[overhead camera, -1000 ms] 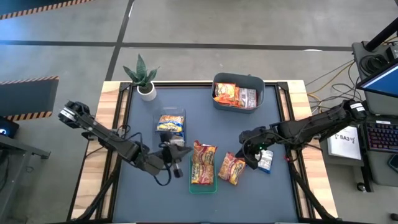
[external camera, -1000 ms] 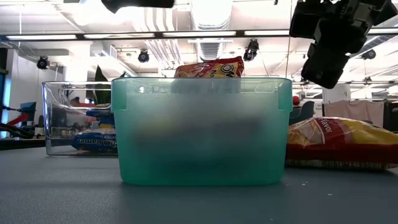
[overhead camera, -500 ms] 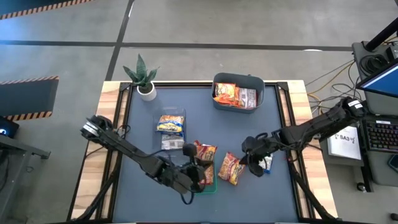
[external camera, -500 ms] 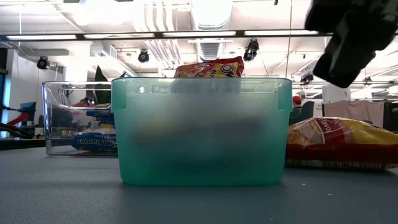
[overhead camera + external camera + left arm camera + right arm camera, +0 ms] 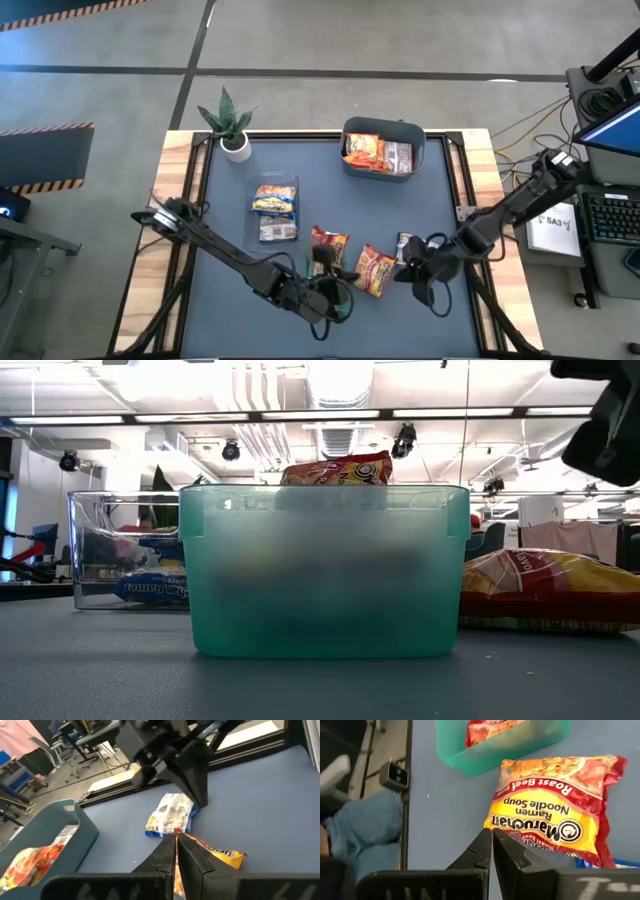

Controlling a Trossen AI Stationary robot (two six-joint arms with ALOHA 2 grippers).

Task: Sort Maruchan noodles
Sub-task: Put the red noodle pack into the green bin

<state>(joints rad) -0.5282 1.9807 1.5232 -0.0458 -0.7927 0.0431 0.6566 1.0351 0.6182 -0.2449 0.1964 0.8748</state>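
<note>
A loose orange-red and yellow Maruchan packet (image 5: pixel 372 270) (image 5: pixel 555 805) lies flat on the table between both grippers. A silver-and-blue packet (image 5: pixel 408 243) (image 5: pixel 170 815) lies just beyond it. Another orange-red packet (image 5: pixel 328 245) stands in the green bin (image 5: pixel 325 570). My left gripper (image 5: pixel 345 278) (image 5: pixel 176 842) is shut and hovers over the green bin's right side, pointing at the loose packet. My right gripper (image 5: pixel 400 272) (image 5: pixel 491 840) is shut above the table at the packet's right, and shows high up in the low view (image 5: pixel 610 430).
A clear bin (image 5: pixel 275 210) holds blue-and-yellow packets. A grey-blue bin (image 5: pixel 383 150) at the far side holds orange and silver packets. A potted plant (image 5: pixel 230 120) stands at the far left corner. A person's denim-clad leg (image 5: pixel 365 830) shows past the table's near edge.
My left gripper has swung from beside the clear bin toward the table's right and near edge, ending over the green bin. My right gripper has moved toward the near edge, past the silver-and-blue packet. Both have stayed shut. No packet has moved.
</note>
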